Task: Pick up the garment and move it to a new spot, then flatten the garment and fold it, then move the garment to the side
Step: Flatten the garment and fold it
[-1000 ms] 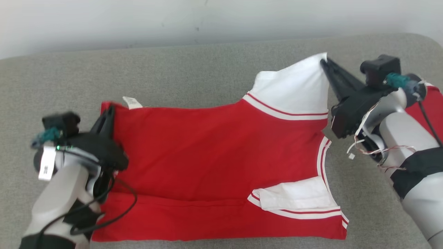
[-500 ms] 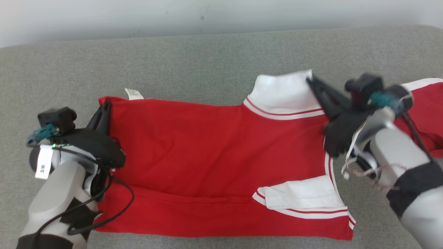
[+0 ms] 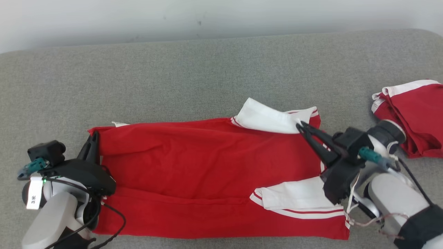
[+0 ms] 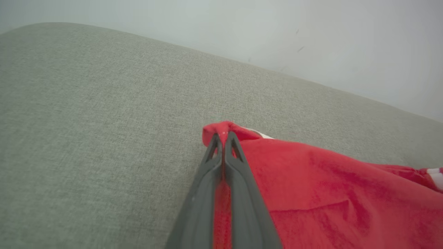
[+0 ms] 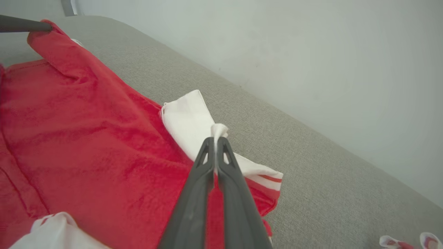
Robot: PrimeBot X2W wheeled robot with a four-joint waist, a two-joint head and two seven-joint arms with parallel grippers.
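Garment (image 3: 207,162), a red shirt with white sleeves, lies spread across the middle of the grey cushion (image 3: 207,76), its near long edge already turned in. The left gripper (image 3: 92,138), at lower left, is clamped tight on the red far corner. The right gripper (image 3: 300,125), at centre right, is pinched closed on the white far sleeve (image 3: 266,119), holding it slightly raised. By the look of it, pickup and flattening are done and a second lengthwise fold is in hand; further folding and the move aside remain. A second garment (image 3: 412,114), also red and white, sits bunched at the right edge, close beside the right arm, crowding that side. A pale wall (image 3: 207,17) runs along the top.
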